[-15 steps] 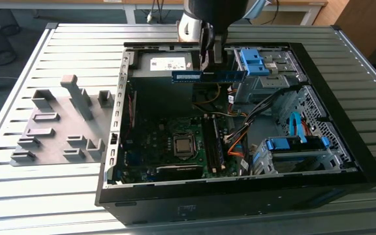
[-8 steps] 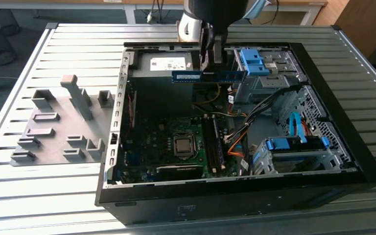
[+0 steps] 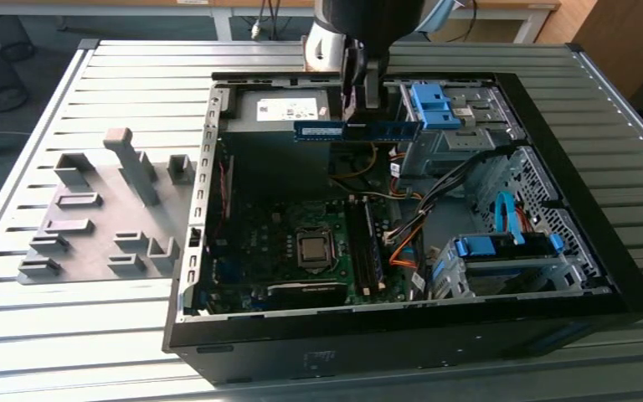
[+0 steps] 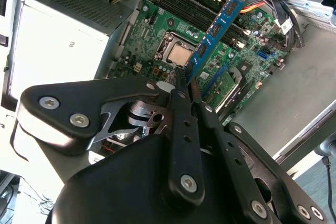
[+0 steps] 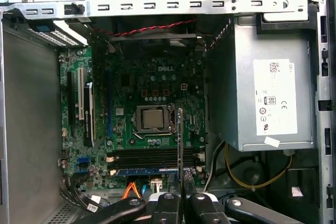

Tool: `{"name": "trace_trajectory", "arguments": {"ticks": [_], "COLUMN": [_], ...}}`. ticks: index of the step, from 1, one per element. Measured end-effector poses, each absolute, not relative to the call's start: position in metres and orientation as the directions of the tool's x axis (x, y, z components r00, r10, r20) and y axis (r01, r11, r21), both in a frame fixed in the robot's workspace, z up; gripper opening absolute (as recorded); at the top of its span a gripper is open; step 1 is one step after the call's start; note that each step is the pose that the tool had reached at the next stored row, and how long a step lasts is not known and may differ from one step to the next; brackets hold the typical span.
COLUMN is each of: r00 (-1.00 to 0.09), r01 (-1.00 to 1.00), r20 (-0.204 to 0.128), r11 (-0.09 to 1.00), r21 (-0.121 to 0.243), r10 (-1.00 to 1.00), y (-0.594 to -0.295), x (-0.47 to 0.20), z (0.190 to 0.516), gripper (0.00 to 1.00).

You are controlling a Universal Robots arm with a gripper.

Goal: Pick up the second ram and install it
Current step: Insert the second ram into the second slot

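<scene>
the second ram (image 3: pixel 324 131) is held in the air by the tool (image 3: pixel 358 115), which is closed tight on its middle. it is seen above the far part of the open computer case (image 3: pixel 625 276), over the green board (image 5: pixel 152 90). grey holder blocks (image 3: pixel 98 219) are set on the table (image 3: pixel 70 335), on the exterior view's left.

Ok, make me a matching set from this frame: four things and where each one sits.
Things:
1 ram
2 holder blocks
3 CPU
4 power supply

Places:
A on the table, outside the case
B centre of the motherboard
C in the shut gripper, over the open case
D grey box with a white label, beside the motherboard

Pairs: 1-C, 2-A, 3-B, 4-D
</scene>
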State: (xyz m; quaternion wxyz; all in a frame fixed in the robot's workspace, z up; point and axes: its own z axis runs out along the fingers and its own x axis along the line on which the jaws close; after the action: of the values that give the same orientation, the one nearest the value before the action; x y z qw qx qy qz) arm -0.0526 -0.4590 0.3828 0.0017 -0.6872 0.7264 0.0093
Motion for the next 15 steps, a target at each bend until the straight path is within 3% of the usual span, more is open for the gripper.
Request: {"name": "trace_trajectory", "arguments": {"ticks": [11, 15], "r00": [-0.058, -0.114], "r01": [-0.998, -0.993], "r20": [-0.015, -0.015], "r11": [0.057, 0.114], "r21": [0.011, 0.011], "r10": [-0.998, -0.993], "y": [-0.459, -0.4589], "x": [-0.0525, -0.0523], "z": [0.3827, 0.3819], "gripper": [0.14, 0.14]}}
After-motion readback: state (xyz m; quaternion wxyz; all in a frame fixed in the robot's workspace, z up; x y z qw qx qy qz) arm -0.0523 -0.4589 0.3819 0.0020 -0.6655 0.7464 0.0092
